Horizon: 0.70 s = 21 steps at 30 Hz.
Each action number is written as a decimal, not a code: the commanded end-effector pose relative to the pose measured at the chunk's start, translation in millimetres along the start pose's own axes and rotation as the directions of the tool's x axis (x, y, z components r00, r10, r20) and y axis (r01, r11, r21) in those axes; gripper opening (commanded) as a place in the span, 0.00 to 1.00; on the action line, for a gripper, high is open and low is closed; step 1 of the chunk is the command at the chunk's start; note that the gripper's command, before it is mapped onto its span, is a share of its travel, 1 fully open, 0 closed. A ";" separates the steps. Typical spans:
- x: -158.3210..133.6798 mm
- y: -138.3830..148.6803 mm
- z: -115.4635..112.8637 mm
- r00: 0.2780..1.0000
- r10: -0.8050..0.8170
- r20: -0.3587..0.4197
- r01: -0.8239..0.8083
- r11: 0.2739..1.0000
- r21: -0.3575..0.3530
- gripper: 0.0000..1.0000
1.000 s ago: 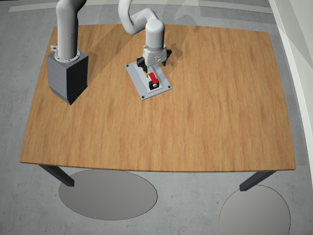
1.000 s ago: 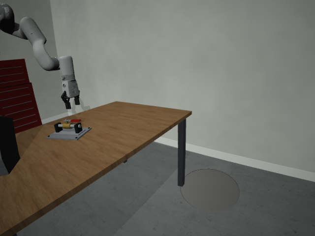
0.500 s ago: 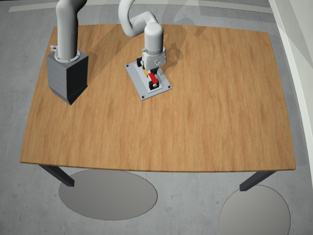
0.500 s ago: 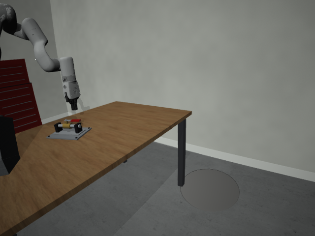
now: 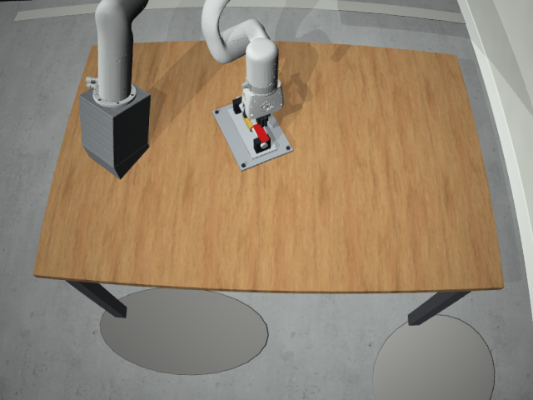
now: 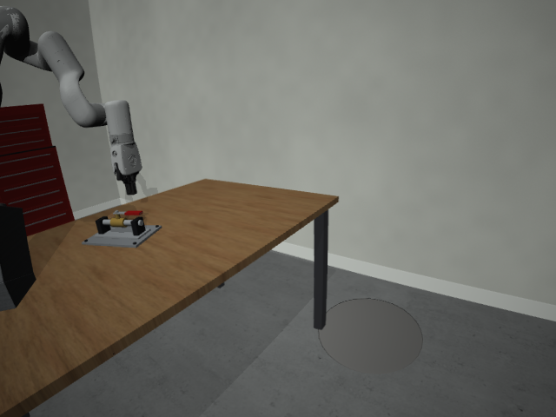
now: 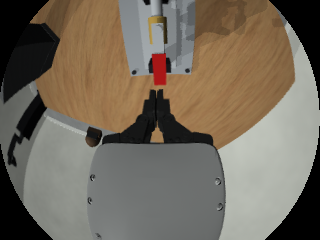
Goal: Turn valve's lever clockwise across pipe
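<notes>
The valve sits on a grey baseplate [image 5: 252, 138] on the wooden table. A pipe with a brass body [image 6: 117, 221] runs between two black clamps. The red lever [image 5: 260, 132] lies along the pipe, level above it; it also shows in the side view [image 6: 133, 212] and the wrist view [image 7: 160, 68]. My gripper [image 6: 130, 190] hangs above the lever, pointing down, clear of it with a gap. Its fingers are shut with nothing between them, tips together in the wrist view [image 7: 156, 96]. In the overhead view the gripper body [image 5: 261, 103] hides the far end of the valve.
The arm's dark pedestal [image 5: 114, 129] stands at the table's left. A red drawer cabinet [image 6: 31, 170] stands behind the table against the wall.
</notes>
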<state>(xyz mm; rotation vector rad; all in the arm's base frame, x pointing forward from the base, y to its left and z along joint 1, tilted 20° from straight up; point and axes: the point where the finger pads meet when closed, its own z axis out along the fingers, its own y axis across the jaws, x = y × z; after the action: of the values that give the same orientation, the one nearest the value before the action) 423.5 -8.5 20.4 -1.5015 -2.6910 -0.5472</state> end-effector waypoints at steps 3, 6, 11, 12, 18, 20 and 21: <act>-0.9 1.0 -1.0 1.000 0.000 0.002 0.000 1.000 -0.002 0.00; -0.9 1.0 -1.0 1.000 0.000 0.002 0.000 1.000 -0.002 0.00; -0.9 1.0 -1.0 1.000 0.000 0.002 0.000 1.000 -0.002 0.00; -0.9 1.0 -1.0 1.000 0.000 0.002 0.000 1.000 -0.002 0.00; -0.9 1.0 -1.0 1.000 0.000 0.002 0.000 1.000 -0.002 0.68; -0.9 1.0 -1.0 1.000 0.000 0.002 0.000 1.000 -0.002 0.68; -0.9 1.0 -1.0 1.000 0.000 0.002 0.000 1.000 -0.002 0.68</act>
<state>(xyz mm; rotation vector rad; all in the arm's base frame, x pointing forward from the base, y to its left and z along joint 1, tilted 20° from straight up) 423.5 -8.6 20.4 -1.5018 -2.6910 -0.5471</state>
